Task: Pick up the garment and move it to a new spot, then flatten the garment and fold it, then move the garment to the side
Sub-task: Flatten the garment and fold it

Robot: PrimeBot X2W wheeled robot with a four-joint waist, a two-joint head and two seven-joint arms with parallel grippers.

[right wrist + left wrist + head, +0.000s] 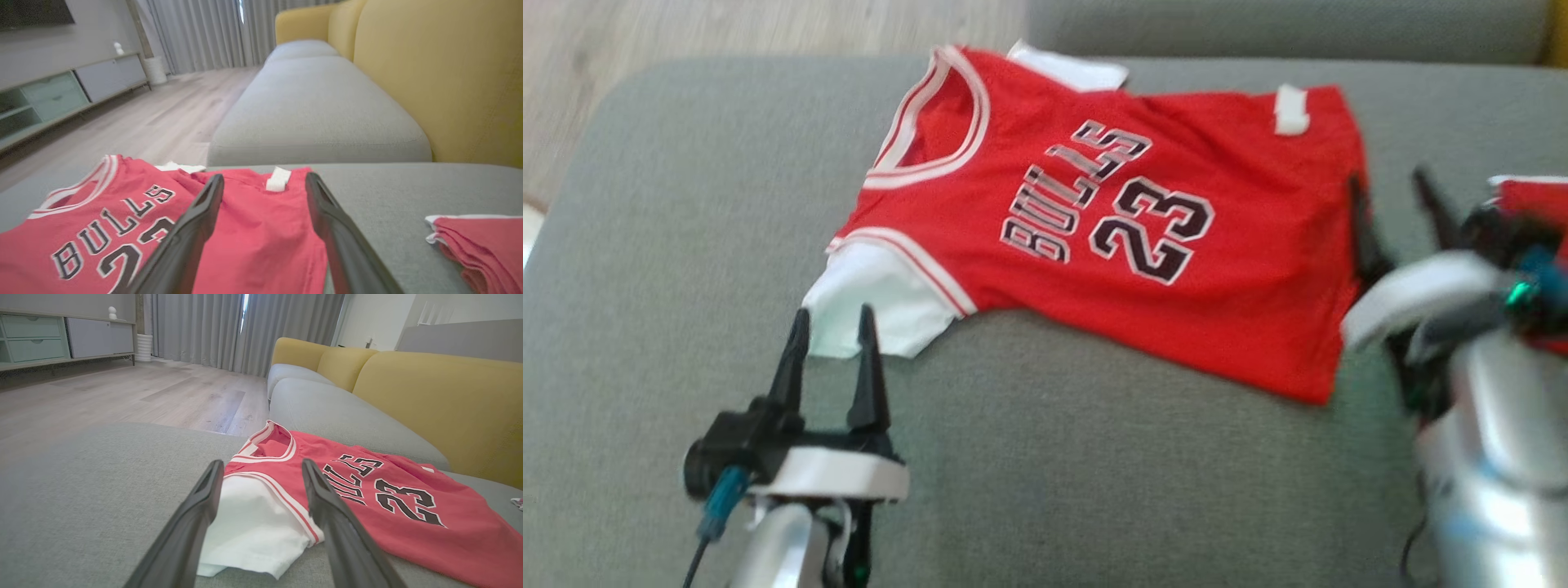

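Note:
The garment (pixel 1111 237) is a red jersey with white sleeves, "BULLS 23" on its chest, lying spread on the grey sofa seat (pixel 686 269). Its neck points to the upper left of the head view. My left gripper (pixel 833 322) is open at the near white sleeve (pixel 253 522), its tips over the sleeve's edge. My right gripper (pixel 1392 184) is open at the garment's hem on the right side. In the right wrist view the garment (pixel 253 241) lies under the fingers, with a white tag (pixel 278 179) near the far edge.
A folded red garment (pixel 482 241) lies on the seat to the right of my right gripper. Yellow back cushions (pixel 441 404) line the sofa's far side. Wooden floor (pixel 122 392) and a low cabinet (pixel 61 339) lie beyond the seat's left end.

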